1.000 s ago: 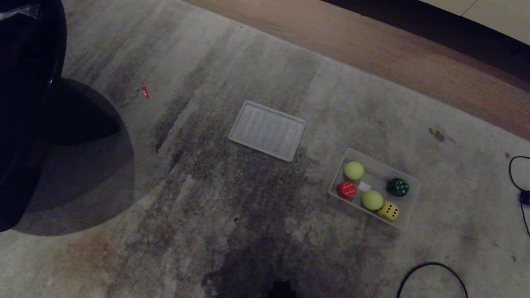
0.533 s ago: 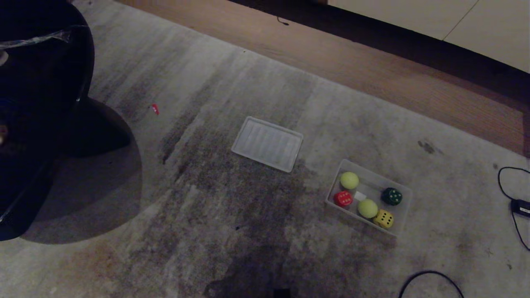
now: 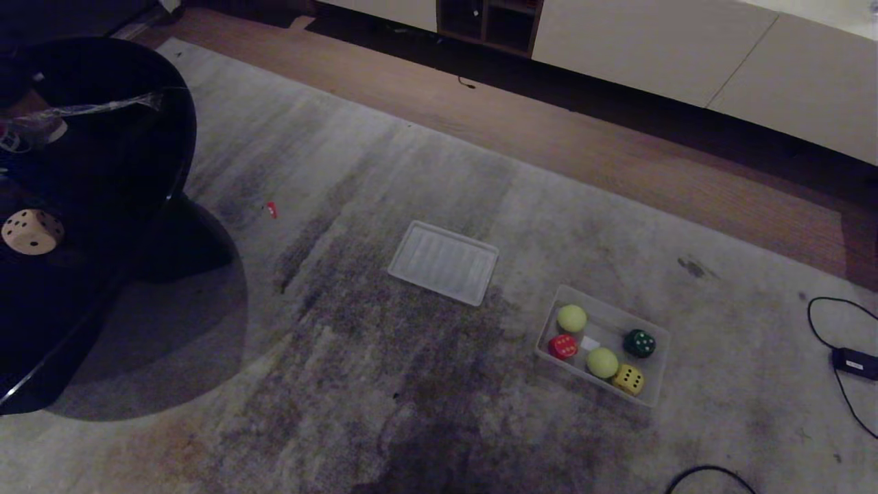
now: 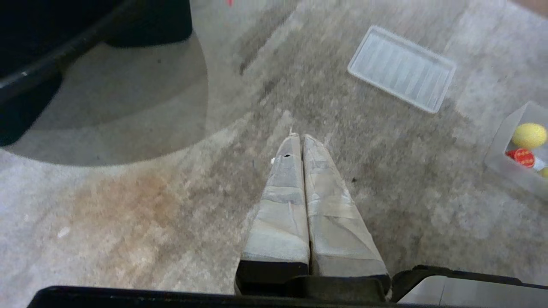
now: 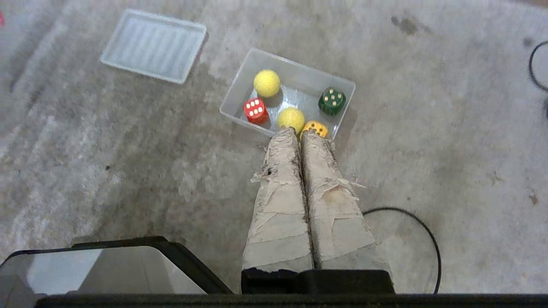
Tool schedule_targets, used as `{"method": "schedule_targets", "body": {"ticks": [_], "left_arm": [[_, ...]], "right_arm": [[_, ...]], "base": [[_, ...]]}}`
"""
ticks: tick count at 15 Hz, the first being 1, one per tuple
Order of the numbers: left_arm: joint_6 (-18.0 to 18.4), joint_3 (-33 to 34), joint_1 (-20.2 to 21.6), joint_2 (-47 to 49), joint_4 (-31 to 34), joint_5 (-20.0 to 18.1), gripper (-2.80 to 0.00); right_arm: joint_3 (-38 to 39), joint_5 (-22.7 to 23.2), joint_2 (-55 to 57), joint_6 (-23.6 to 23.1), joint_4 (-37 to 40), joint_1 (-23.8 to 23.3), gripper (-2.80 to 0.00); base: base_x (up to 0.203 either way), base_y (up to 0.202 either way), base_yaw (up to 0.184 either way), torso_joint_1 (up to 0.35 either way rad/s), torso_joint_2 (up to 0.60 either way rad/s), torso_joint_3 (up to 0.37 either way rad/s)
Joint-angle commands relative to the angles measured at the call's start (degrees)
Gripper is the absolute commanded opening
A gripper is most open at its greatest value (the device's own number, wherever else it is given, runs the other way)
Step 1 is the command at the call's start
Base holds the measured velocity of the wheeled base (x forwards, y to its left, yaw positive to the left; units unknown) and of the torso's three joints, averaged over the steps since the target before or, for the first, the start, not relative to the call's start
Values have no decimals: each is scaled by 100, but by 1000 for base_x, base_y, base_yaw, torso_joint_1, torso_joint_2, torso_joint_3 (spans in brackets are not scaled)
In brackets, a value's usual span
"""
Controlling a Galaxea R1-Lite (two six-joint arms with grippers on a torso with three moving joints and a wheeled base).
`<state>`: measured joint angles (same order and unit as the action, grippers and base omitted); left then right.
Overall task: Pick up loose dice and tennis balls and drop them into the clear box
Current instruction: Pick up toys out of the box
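A large grey, mottled rug (image 3: 425,384) fills most of the floor, with a strip of wooden floor (image 3: 617,151) beyond it and a low pale cabinet (image 3: 686,55) along the far wall. At the robot's left stands a round black table (image 3: 103,171); a tan die (image 3: 32,231) with dark pips sits on its top, far from the other dice.

Near the rug's middle lies a flat ribbed translucent lid (image 3: 444,262). Just to its right, closer to the robot, sits the clear box (image 3: 651,391). Inside it are two tennis balls (image 3: 571,318), a red die (image 3: 562,346), a dark green die (image 3: 638,343) and a yellow die (image 3: 628,379). One ball touches the yellow die.

A black cable (image 3: 833,329) lies at the rug's right edge.

Neither arm appears in the head view. The left gripper (image 4: 298,137) hangs above bare rug, fingers pressed together, holding nothing. The right gripper (image 5: 298,131) hangs near the box, fingers likewise pressed together and empty.
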<state>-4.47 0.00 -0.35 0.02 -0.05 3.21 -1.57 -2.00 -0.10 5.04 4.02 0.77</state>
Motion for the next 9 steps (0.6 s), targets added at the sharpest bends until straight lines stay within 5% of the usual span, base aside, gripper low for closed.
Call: {"method": "schedule_targets", "body": {"ticks": [1,9], "left_arm": [[-1,9,0,6,-4,-4,-280],[8,9,0,6,-4,-4,-280]], "right_arm": [[-1,-2,10,6,2,2,-280],[-1,-2,10,15,2,2,-280]], "base": [[0,0,0,6,-2,203],[0,0,0,2,2,202]]}}
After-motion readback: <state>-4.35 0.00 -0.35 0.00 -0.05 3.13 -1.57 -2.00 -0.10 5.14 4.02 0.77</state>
